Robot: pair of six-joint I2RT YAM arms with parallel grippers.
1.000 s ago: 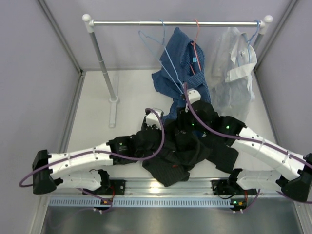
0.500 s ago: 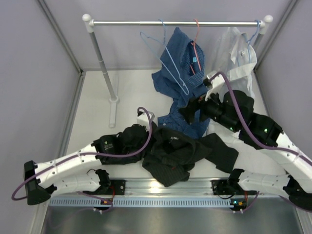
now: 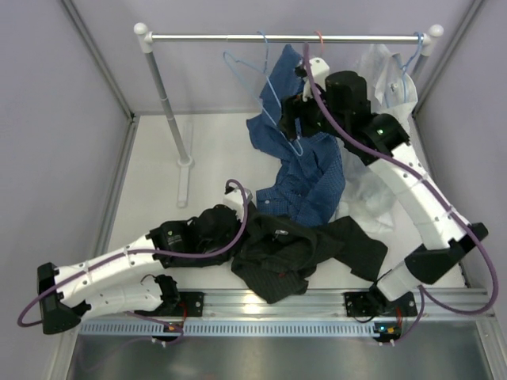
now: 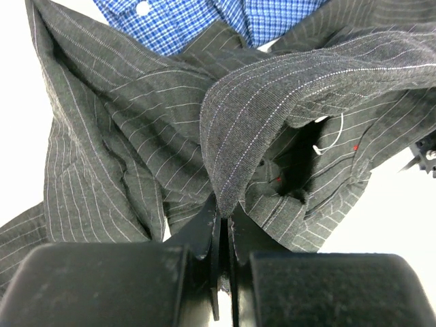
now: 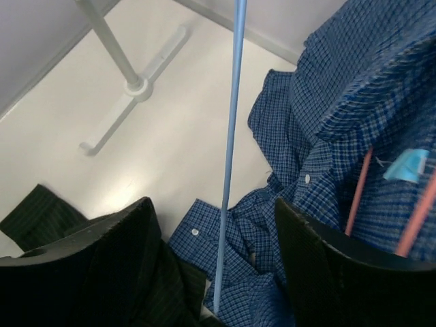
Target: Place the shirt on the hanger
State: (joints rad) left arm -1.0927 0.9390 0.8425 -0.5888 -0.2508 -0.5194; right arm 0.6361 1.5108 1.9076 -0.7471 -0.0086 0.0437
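Note:
The shirt [image 3: 301, 245], dark with thin pinstripes, lies crumpled on the white table in front of the arm bases. My left gripper [image 3: 244, 231] is at its left edge. In the left wrist view the jaws [image 4: 222, 216] are shut on a raised fold of the shirt [image 4: 136, 136]. The hanger [image 3: 252, 89], thin light-blue wire, hangs from the rail. My right gripper [image 3: 291, 119] is raised beside its lower corner. In the right wrist view the hanger wire [image 5: 230, 157] runs down between the open fingers [image 5: 102, 266] of the right gripper [image 5: 214, 228] without touching either.
A blue checked shirt [image 3: 305, 174] hangs from a red wire hanger [image 3: 318, 55] and trails onto the table beside the dark shirt. A white shirt [image 3: 384, 103] hangs at the right end of the rail [image 3: 206, 37]. The rack post [image 3: 166, 103] stands left.
The right arm let go at the dark shirt, rose to the rail and now straddles the light-blue hanger with open jaws. The left arm drew back slightly, still holding the shirt.

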